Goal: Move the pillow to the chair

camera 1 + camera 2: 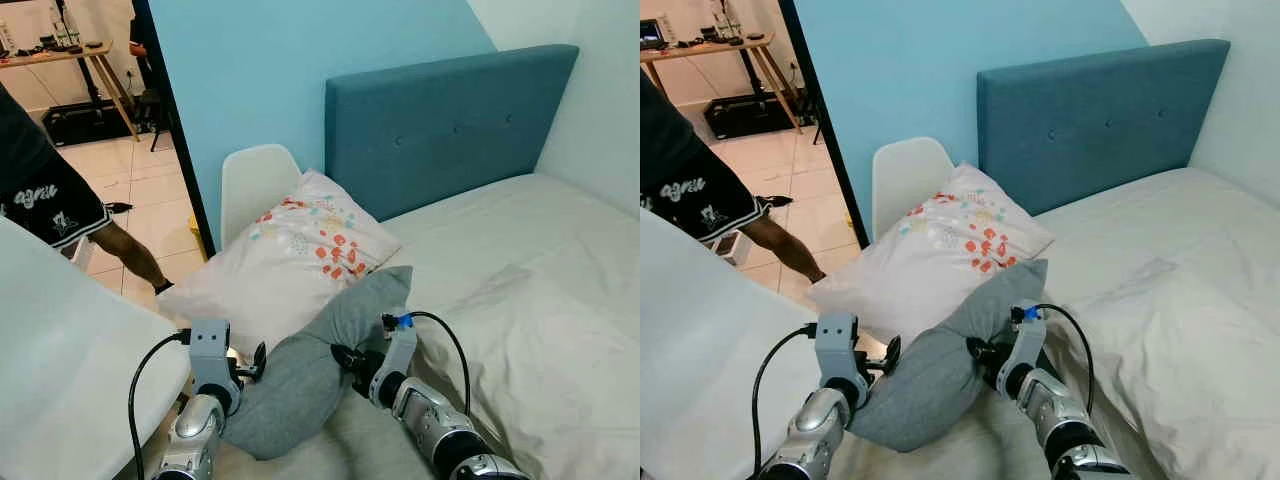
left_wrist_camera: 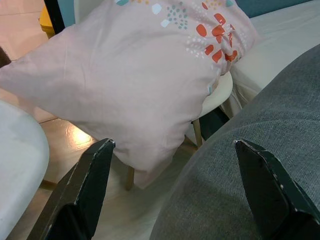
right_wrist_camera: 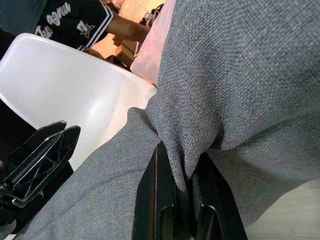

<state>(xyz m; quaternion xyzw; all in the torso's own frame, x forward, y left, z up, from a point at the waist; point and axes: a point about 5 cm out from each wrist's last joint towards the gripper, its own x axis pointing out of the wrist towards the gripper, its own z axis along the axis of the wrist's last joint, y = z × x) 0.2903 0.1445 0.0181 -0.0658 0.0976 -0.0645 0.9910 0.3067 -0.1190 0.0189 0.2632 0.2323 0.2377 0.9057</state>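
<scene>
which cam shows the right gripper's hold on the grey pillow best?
Right wrist view: the right gripper has its jaws pinched on a fold of the grey pillow. The eye views show the whole pillow between both arms, but the pinch is small there. The left wrist view shows grey fabric beside open fingers.

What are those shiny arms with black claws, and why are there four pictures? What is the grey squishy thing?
Those arms belong to a walking robot. Two pictures come from cameras in its head, looking down; two come from small cameras on its wrists. The grey squishy thing is a grey pillow. The right pincer is pinching its cloth tightly. The left pincer is open beside the pillow. Behind it a flowery pillow lies on a white chair next to the bed. Another white chair is close on the left. A person's leg stands nearby.
</scene>
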